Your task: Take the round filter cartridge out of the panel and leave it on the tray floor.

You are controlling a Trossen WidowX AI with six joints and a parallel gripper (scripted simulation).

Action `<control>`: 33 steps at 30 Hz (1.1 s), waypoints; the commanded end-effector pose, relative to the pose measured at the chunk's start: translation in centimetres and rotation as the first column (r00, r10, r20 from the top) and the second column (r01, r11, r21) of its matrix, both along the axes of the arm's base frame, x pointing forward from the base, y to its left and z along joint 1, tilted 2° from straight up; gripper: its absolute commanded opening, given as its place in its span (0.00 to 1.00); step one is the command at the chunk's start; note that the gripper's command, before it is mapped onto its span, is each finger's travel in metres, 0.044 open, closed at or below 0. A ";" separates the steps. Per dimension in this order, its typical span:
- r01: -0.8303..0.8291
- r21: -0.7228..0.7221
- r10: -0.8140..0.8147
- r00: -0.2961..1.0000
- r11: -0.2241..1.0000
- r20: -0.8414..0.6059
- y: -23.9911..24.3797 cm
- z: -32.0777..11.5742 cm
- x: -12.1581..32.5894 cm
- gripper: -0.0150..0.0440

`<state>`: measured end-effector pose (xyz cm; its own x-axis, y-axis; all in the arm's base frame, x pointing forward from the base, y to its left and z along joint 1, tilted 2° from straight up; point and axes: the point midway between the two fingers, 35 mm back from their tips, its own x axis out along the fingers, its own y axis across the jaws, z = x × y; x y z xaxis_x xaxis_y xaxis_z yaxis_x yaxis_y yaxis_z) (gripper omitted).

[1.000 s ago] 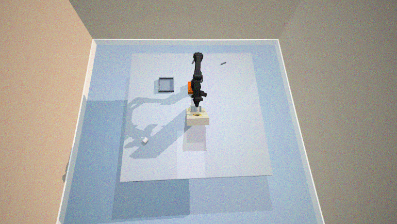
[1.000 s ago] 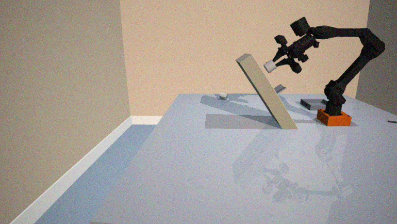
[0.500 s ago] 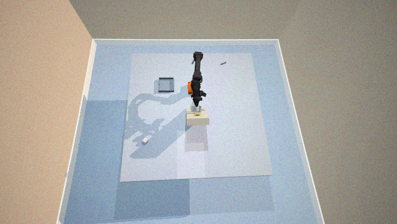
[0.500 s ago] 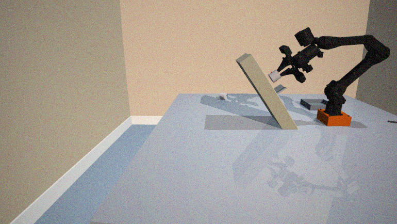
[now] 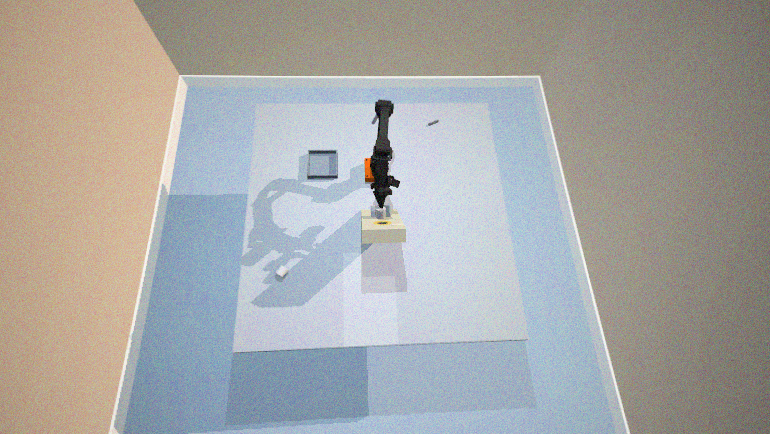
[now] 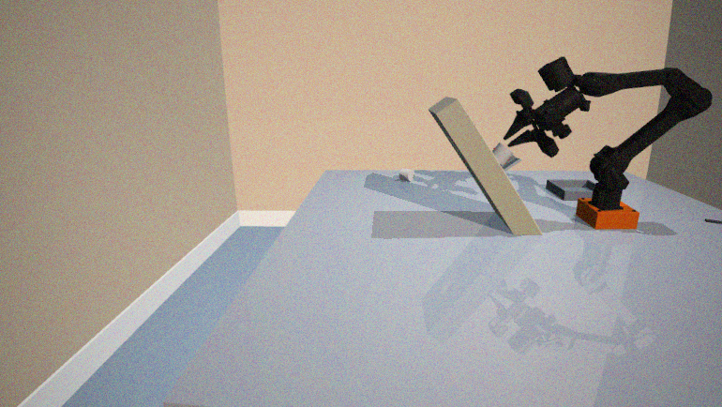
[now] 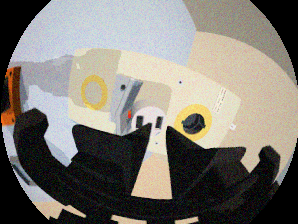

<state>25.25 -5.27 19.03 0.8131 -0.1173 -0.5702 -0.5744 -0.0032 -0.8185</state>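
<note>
The filter cartridge (image 5: 380, 212) (image 6: 499, 154) (image 7: 149, 114) is a pale cylinder, out of its socket. It lies in front of the tilted cream panel (image 5: 377, 235) (image 6: 480, 161) (image 7: 200, 95), apparently on the grey ledge (image 6: 511, 163) (image 7: 123, 102); its two dark slots show in the wrist view. The dark socket (image 7: 193, 123) inside the yellow ring is empty. My gripper (image 5: 381, 207) (image 6: 506, 143) (image 7: 158, 127) is slightly open and holds nothing, its tips just above the cartridge; whether they touch it is unclear. The grey tray (image 5: 322, 177) (image 6: 561, 190) is away beside the robot base.
A second yellow ring (image 7: 83, 93) marks the panel beyond the ledge. A small white block (image 5: 282, 271) (image 6: 406, 175) lies on the table behind the panel. A thin dark rod (image 5: 433, 122) lies behind the arm. The orange base (image 6: 609, 218) (image 5: 368, 169) stands near the tray.
</note>
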 end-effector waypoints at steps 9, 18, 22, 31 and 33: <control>-0.004 -0.008 0.004 1.000 1.000 0.008 0.0 -0.3 -0.2 0.41; -0.004 -0.008 0.004 1.000 1.000 0.011 -0.8 6.5 3.2 0.41; -0.004 -0.008 0.004 1.000 1.000 0.012 -0.9 7.1 3.3 0.50; -0.002 -0.008 0.002 1.000 1.000 0.027 -1.1 14.3 2.8 0.90; 0.032 0.047 -0.033 0.999 0.998 0.018 -1.0 13.8 2.8 0.81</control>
<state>28.10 -6.33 33.14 0.8364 -0.1259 -0.5335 -0.5376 0.0019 -0.8432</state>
